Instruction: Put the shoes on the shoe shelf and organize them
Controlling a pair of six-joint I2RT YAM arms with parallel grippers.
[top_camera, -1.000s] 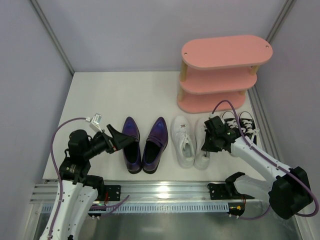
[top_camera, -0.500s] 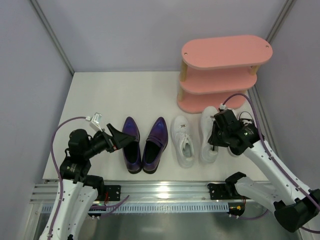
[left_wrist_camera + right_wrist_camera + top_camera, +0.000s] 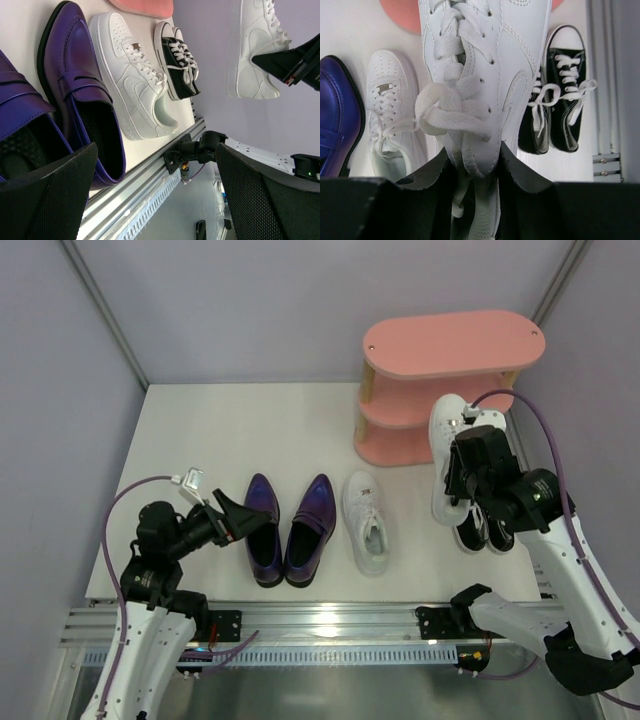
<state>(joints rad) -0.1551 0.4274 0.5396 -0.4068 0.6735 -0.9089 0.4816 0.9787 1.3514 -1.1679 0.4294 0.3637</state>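
Observation:
My right gripper (image 3: 462, 475) is shut on a white sneaker (image 3: 448, 455) and holds it in the air, toe toward the pink shoe shelf (image 3: 440, 390). In the right wrist view the fingers (image 3: 530, 172) clamp the sneaker (image 3: 485, 65) at its tongue. The other white sneaker (image 3: 366, 522) lies on the table, with the purple loafers (image 3: 288, 528) to its left. The black canvas sneakers (image 3: 485, 528) lie under my right arm. My left gripper (image 3: 235, 518) is open and empty beside the left loafer. The left wrist view shows a loafer (image 3: 80, 90) and the lying sneaker (image 3: 135, 85).
The shelf stands at the back right against the wall. A metal rail (image 3: 320, 625) runs along the table's near edge. Grey walls close in the left and right sides. White tabletop (image 3: 230, 430) lies behind the loafers.
My right gripper has lifted the white sneaker off the table and carried it back and to the right, toward the shelf. The black sneakers have stayed in view. The left arm has not moved.

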